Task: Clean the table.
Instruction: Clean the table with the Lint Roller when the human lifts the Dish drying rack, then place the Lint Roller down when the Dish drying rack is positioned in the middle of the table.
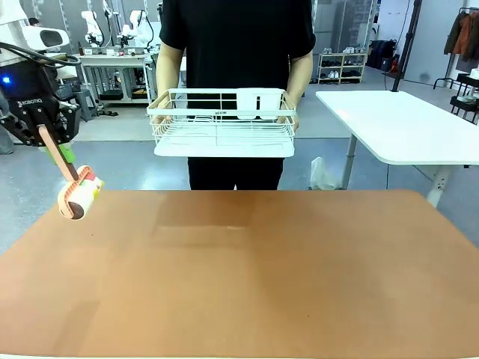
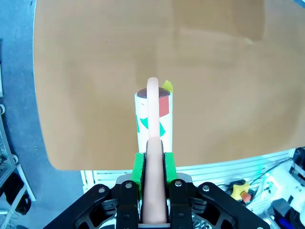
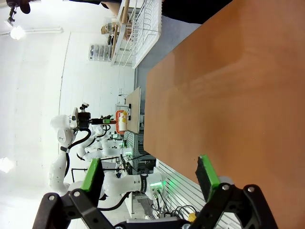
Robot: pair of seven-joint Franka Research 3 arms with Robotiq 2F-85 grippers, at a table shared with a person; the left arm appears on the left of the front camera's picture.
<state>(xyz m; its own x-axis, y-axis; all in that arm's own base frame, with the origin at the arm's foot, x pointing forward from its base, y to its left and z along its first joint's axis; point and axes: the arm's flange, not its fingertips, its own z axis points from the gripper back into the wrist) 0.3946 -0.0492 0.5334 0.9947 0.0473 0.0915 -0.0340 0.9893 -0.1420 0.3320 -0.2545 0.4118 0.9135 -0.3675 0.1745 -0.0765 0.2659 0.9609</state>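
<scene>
- The left end effector [image 1: 64,153] is clenched on the pink handle of a lint roller [image 1: 78,196]. The wrist view shows the green pads [image 2: 137,167] pressed to either side of the handle and the drum [image 2: 153,119] pointing straight ahead.
- The roller hangs above the near left corner of the worktop [image 1: 262,277]. The drum does not touch the surface.
- To do this step well, I judge that the drum should lie flat along its whole length, pressed lightly and evenly, so that it rolls rather than drags.
- Straight overlapping passes from this corner across to the other side should leave no strip missed.
- The handle is thin and slightly curved, so it may twist in the grip if the arm pushes down hard.
- The right end effector [image 3: 148,174] is released, its jaws wide apart above the near edge.
- A person at the far side holds a white wire rack [image 1: 222,123] in both hands, lifted clear above the far edge, so the surface is free for rolling.
- The worktop is broad, reddish-brown and matte, with rounded corners. It spreads across the lower half of the front view, and I can make out no crumbs or marks on it.
</scene>
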